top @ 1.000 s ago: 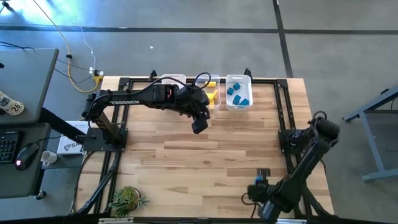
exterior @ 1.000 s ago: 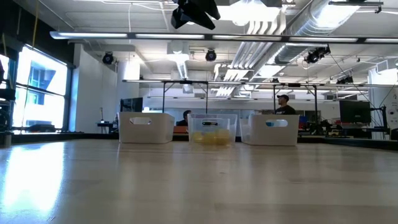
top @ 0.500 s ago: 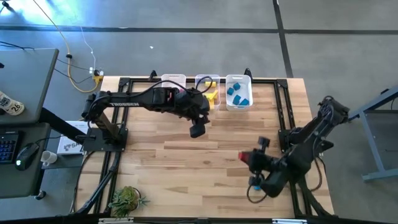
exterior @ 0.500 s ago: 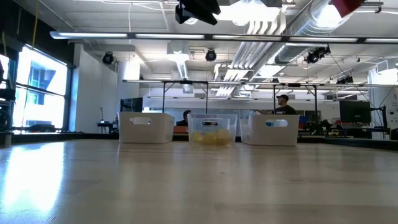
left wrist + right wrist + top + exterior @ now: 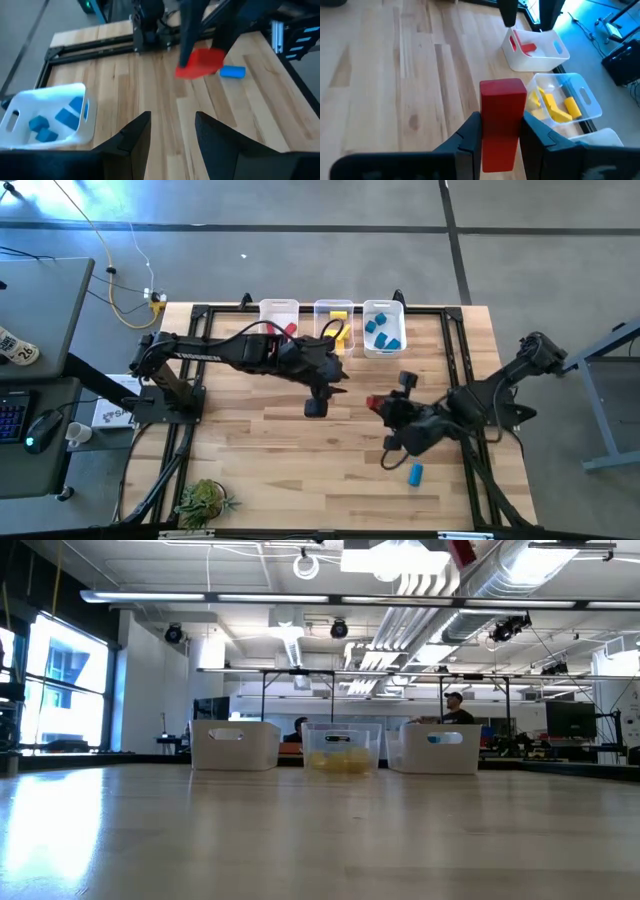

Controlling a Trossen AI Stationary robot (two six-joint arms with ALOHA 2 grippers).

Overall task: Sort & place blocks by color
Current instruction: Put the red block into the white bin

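1. Since a second ago the right gripper point(image 5: 378, 404) has swung in from the near right corner of the table point(image 5: 300, 470) to a spot right of centre, carrying a red block point(image 5: 502, 122), and the left gripper point(image 5: 316, 406) has drawn back from the bins toward the table's middle.
2. A blue cylinder point(image 5: 416, 473), hidden under the right arm a second ago, lies on its side on the bare wood near the right edge, close to the near edge.
3. Three bins stand in a row along the far edge: the left one point(image 5: 277, 308) holds a red piece point(image 5: 291, 330), the middle one point(image 5: 333, 307) holds yellow blocks point(image 5: 340, 336), and the right one point(image 5: 383, 307) holds blue blocks point(image 5: 380, 332).
4. The right gripper's two fingers are clamped on the red block, a plain upright bar with flat faces, its top standing above the fingertips.
5. The left gripper's fingers point(image 5: 133, 142) stand apart with nothing between them, over the middle of the table.
6. The two grippers are near each other but apart, with open wood between the red block and the bins.
7. A small potted plant point(image 5: 205, 502) sits at the near left corner.
8. Beyond the table, a person point(image 5: 456, 708) stands in the room behind the bins.
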